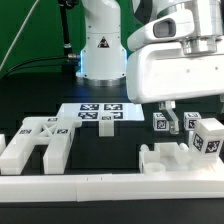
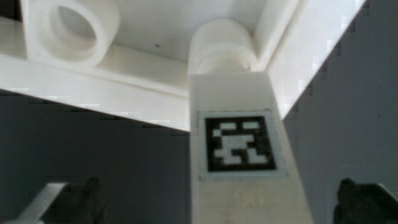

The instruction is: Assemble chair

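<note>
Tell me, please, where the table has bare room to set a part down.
Bare table lies between the marker board, the slab chair part and the border rail. The exterior view's right is crowded: the open pincer hangs over tagged blocks.

This place is a robotics laboratory, not a home or a shop. My arm base (image 1: 100, 62) is white, carries a small triangle sign, and stands at the back of a plain black table (image 1: 115, 145). Behind it there is a green backdrop (image 1: 30, 30), and a black cable (image 1: 68, 35) hangs down there. The marker board (image 1: 98, 113) lies flat on the table with printed black-and-white square tags. The same kind of tags is on the white plastic blocks (image 1: 208, 137). A long white rail (image 1: 60, 185) borders the working area at the front.
</note>
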{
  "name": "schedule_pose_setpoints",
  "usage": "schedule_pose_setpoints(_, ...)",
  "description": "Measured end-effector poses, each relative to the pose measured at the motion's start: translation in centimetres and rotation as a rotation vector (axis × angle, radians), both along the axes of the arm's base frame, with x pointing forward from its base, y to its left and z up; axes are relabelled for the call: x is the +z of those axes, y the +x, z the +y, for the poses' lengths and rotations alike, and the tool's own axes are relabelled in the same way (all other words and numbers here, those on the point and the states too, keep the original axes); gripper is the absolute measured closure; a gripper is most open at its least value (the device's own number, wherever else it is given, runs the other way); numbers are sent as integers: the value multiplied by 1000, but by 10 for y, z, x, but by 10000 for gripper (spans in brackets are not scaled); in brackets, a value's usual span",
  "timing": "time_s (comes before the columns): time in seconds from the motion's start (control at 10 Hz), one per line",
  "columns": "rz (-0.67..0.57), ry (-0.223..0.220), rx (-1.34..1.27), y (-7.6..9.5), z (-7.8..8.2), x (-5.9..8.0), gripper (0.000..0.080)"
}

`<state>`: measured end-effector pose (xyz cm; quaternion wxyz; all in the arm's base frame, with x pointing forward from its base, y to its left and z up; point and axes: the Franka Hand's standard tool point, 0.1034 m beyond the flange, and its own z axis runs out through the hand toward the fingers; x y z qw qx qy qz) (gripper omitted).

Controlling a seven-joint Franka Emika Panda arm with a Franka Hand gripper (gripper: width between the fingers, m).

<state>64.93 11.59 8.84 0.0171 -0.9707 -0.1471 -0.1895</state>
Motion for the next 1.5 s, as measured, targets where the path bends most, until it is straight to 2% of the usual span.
schedule_pose_setpoints(0.1,83,-2,-10,-5,2,-5,151)
schedule_pose_setpoints(0.3,242,-13,-28,-4,10,-7,151)
schedule_pose_setpoints(0.5,339,-25,-24,-8,11,-9,151)
schedule_pose_setpoints(0.7,326,-18,-48,-6,11,-9,397)
schedule_pose_setpoints(0.8,326,-18,-58,-5,8,-9,397)
schedule_pose_setpoints(0.9,331,-4,-120,-5,8,-10,509)
schedule_pose_setpoints(1.1,338,20,-229,-5,7,-10,509)
schedule_pose_setpoints(1.3,275,79,-425,-6,5,-11,509)
schedule_pose_setpoints(1.5,262,142,-657,-10,-7,-12,509)
